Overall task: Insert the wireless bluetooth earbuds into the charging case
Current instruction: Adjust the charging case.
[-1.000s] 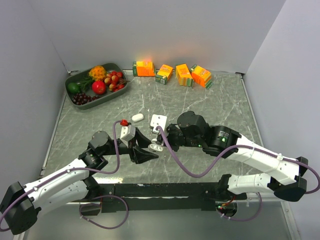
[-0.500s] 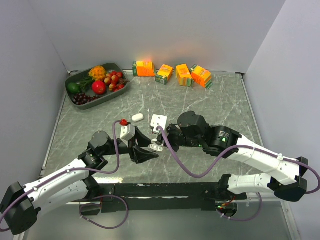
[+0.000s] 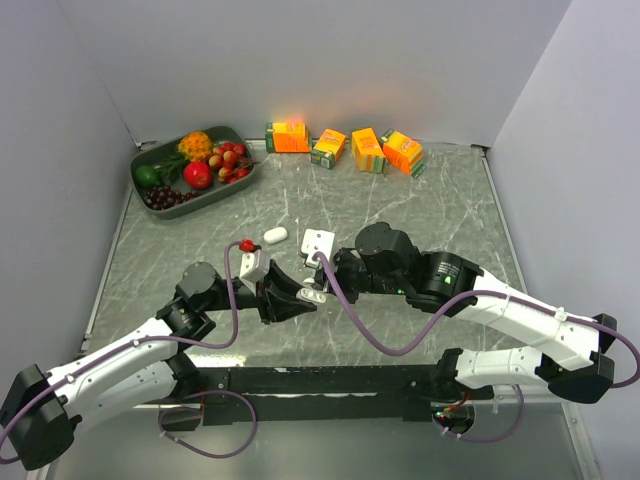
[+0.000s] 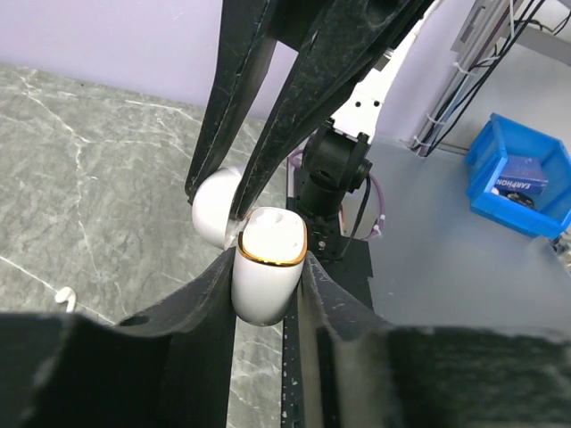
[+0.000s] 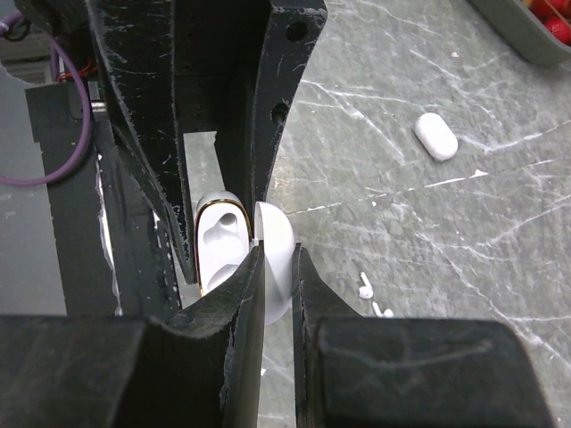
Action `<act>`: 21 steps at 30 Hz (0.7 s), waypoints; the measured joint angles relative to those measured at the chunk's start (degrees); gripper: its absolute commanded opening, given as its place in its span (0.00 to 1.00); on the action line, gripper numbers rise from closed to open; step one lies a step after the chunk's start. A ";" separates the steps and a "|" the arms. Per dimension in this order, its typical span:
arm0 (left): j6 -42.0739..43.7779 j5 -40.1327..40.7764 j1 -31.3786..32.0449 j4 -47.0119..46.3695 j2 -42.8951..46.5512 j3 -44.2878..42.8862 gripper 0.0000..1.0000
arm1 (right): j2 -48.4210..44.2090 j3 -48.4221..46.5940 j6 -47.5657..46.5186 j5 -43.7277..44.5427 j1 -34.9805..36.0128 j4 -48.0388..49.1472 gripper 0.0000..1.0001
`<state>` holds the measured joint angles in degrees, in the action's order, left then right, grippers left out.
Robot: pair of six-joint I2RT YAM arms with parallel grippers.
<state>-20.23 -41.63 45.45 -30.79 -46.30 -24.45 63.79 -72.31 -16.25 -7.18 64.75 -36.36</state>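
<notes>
In the middle of the top view the open case point(image 3: 314, 295) is held from both sides: the left claw point(image 4: 268, 263) clamps its body and the right claw point(image 5: 277, 255) pinches its lid. The earbuds point(image 5: 366, 286) lie loose on the bench point(image 5: 464, 232), lower right in the right wrist view.

Left pincer point(image 4: 268, 294) and right pincer point(image 5: 278, 276) crowd the case point(image 5: 220, 241), open marble point(image 3: 440, 200) behind, cartons point(image 3: 368, 150) and fruit tray point(image 3: 216, 192) at back

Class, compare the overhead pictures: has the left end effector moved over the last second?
No. The left end effector has stayed in place, though its jaws have closed on the charging case.
</notes>
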 measured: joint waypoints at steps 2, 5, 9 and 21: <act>0.00 -0.22 0.00 -0.11 0.00 0.00 0.18 | 0.00 0.00 0.07 -0.13 0.00 -0.02 0.00; 0.00 -0.44 0.00 -0.15 0.02 0.00 0.01 | 0.00 0.00 0.11 -0.31 0.00 -0.02 0.00; 0.00 -0.52 0.00 -0.15 0.17 0.00 0.01 | 0.00 0.00 0.15 -0.44 0.00 0.00 0.00; 0.37 -0.24 0.13 0.04 1.60 0.79 0.01 | -0.35 0.00 2.95 1.84 -0.11 1.18 0.70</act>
<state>-19.86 -41.87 45.58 -30.74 -44.71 -23.66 63.44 -72.31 -13.30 -5.34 64.64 -35.18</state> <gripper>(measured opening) 0.333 0.627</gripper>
